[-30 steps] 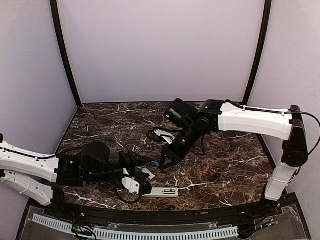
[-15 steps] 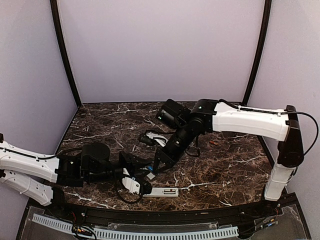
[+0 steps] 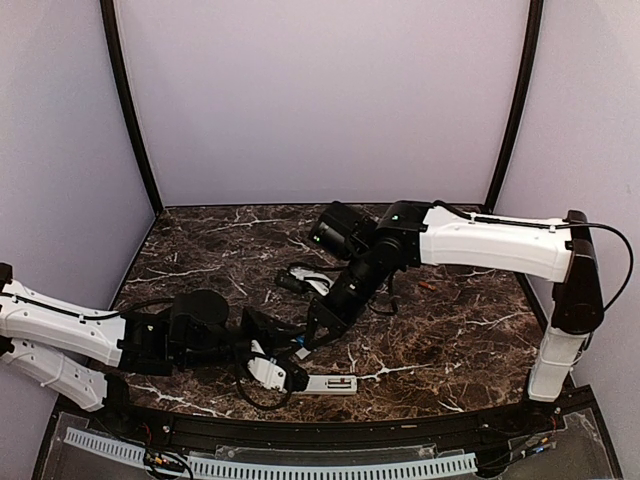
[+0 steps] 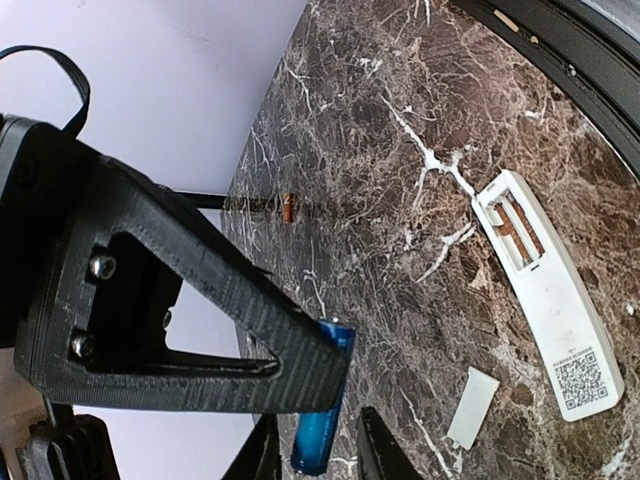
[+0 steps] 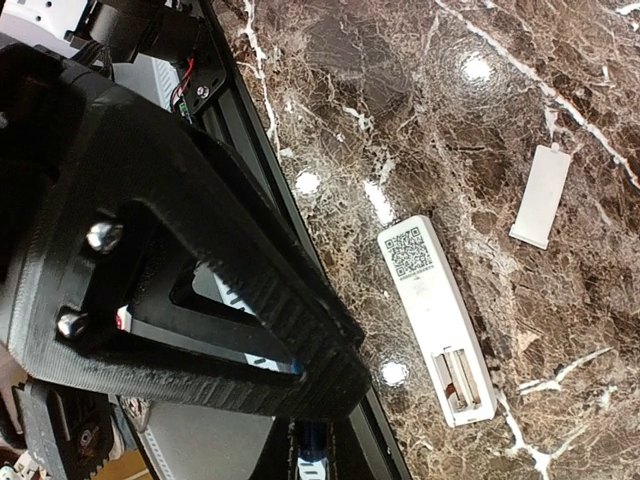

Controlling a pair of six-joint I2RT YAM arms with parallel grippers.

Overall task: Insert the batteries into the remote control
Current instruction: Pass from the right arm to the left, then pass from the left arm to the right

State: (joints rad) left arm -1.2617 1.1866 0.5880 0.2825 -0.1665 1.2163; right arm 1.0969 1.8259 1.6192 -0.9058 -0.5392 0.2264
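Observation:
The white remote control (image 3: 325,383) lies face down near the front edge, its battery compartment open; it also shows in the left wrist view (image 4: 545,300) and the right wrist view (image 5: 435,315). My right gripper (image 3: 306,337) is shut on the blue battery (image 4: 320,425), holding it above the table. My left gripper (image 3: 289,350) is open, and the blue battery hangs between its spread fingers, against the upper finger (image 4: 200,330). The orange-red battery (image 3: 427,287) lies on the table at the right, also seen far off in the left wrist view (image 4: 288,207).
The loose white compartment cover (image 4: 472,407) lies on the marble behind the remote and shows in the right wrist view (image 5: 540,197). A black and white object (image 3: 312,274) behind the grippers is part of my right gripper. The black front rail (image 3: 330,425) runs just past the remote.
My right arm has shifted slightly left with the blue battery, bringing it in between my left gripper's fingers. My left arm has shifted slightly right.

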